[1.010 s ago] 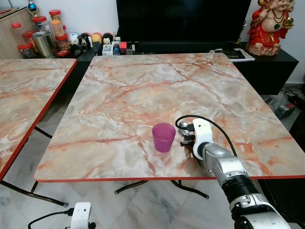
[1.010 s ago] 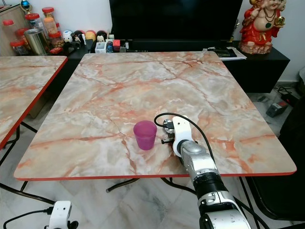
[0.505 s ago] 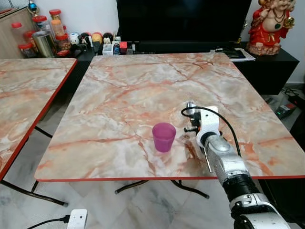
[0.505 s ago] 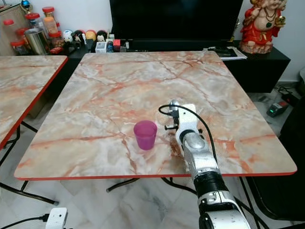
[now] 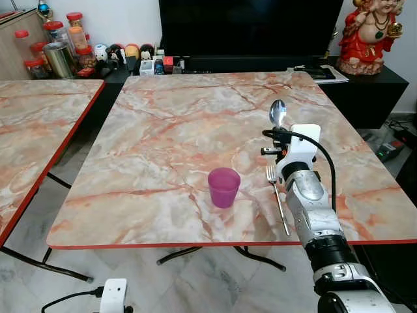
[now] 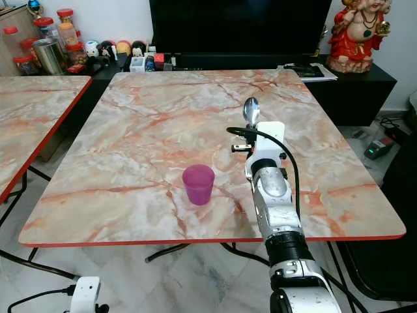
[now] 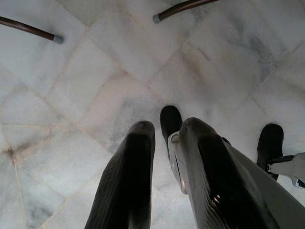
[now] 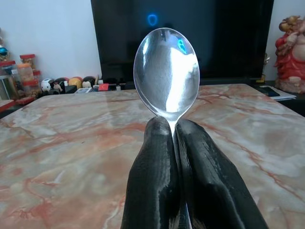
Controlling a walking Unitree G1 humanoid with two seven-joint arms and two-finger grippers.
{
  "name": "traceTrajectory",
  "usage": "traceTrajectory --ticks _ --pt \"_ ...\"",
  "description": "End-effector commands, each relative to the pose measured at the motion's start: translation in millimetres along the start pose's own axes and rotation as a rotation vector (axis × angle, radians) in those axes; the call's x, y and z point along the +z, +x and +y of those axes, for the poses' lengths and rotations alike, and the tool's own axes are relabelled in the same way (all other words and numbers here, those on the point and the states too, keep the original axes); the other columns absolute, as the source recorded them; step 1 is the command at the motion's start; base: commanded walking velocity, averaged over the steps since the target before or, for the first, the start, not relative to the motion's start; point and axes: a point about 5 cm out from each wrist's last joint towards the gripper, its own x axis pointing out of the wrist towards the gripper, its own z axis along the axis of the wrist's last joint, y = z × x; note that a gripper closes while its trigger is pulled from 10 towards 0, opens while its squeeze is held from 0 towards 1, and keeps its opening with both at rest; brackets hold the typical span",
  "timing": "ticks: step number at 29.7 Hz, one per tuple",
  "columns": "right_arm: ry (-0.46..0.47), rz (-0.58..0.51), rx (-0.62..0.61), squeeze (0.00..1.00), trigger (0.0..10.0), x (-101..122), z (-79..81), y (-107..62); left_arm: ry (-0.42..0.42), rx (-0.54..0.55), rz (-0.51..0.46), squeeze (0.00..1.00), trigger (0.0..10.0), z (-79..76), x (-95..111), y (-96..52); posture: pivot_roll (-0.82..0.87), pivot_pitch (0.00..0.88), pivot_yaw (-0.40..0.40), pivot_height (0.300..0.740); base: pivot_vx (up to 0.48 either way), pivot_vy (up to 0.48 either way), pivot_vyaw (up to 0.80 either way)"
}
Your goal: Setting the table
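Note:
A purple plastic cup (image 5: pixel 223 187) stands upright near the front middle of the marble table (image 5: pixel 163 130). My right gripper (image 5: pixel 279 134) hovers over the table to the cup's right, shut on a steel spoon (image 5: pixel 278 112) held upright with its bowl on top. In the right wrist view the spoon (image 8: pixel 166 70) rises from between the closed fingertips (image 8: pixel 159 131). A steel fork (image 5: pixel 279 199) lies flat on the table beside my right forearm. My left gripper (image 7: pixel 164 131) hangs idle over the floor, fingers a little apart and holding nothing.
A second marble table (image 5: pixel 39 124) stands to the left across a narrow gap. Behind are a black TV (image 5: pixel 247 26), jars (image 5: pixel 62 45), small items and a red figurine (image 5: pixel 371 36) on a low cabinet. A white device (image 5: pixel 112 293) with a cable is part of my left gripper.
My right gripper has risen from the tabletop beside the cup and moved back, lifting the spoon upright. The fork now shows on the table. The cup has not moved.

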Motion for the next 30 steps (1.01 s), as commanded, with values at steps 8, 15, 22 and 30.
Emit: traceTrajectory --ticks 8,15,22,30 --pt "0.029 -0.053 -0.007 0.00 10.0 4 -1.4 -0.2 -0.006 0.031 0.012 0.00 10.0 18.0 6 -0.9 -0.05 0.000 0.004 0.740 0.000 0.000 0.00" --pt "0.014 -0.055 -0.003 0.00 10.0 2 8.2 1.3 0.044 0.054 0.046 0.00 10.0 43.2 -13 -9.7 -0.27 0.000 0.101 0.740 0.000 0.000 0.00" --pt "0.021 -0.060 -0.034 0.00 10.0 -1 0.6 -1.1 0.067 0.063 0.063 0.00 10.0 37.3 -20 -9.8 -0.31 0.000 0.157 0.740 0.000 0.000 0.00" --pt "0.025 -0.064 -0.050 0.00 10.0 2 -3.0 1.0 0.065 0.053 0.084 0.00 10.0 25.4 -24 -8.1 -0.30 0.000 0.154 0.740 0.000 0.000 0.00"
